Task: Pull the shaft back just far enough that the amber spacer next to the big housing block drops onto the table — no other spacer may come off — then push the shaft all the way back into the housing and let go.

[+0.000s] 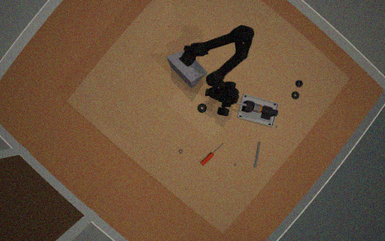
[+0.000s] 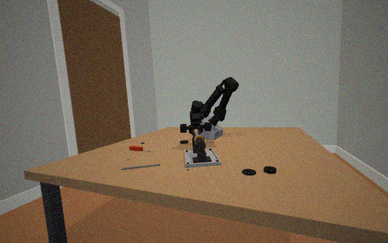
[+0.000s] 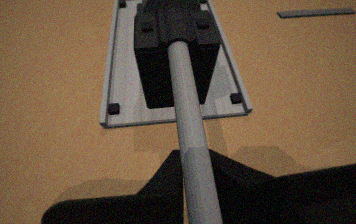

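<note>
My gripper [image 1: 236, 103] [image 2: 196, 131] [image 3: 188, 155] is shut on the shaft [image 3: 186, 95], a pale grey rod. The shaft runs from between the fingertips into the near dark support block [image 3: 177, 25], which also shows in the top view [image 1: 248, 106]. The amber spacer [image 1: 260, 108] [image 2: 199, 138] is up in the gap between this block and the big housing block [image 1: 269, 112], on the housing side. A greyish part [image 1: 256, 107] shows beside it in the gap. The wrist view hides the spacers behind the support block; the shaft's far end is not visible.
Both blocks stand on a light base plate [image 1: 244, 116] [image 3: 107, 85]. Black rings [image 1: 202, 108] [image 1: 299, 83] [image 1: 295, 95] lie around it. A red screwdriver [image 1: 207, 159] [image 2: 136, 148] and a grey bar [image 1: 257, 154] [image 2: 141, 166] [image 3: 315, 13] lie on the table. A grey box [image 1: 192, 77] is at the arm's base.
</note>
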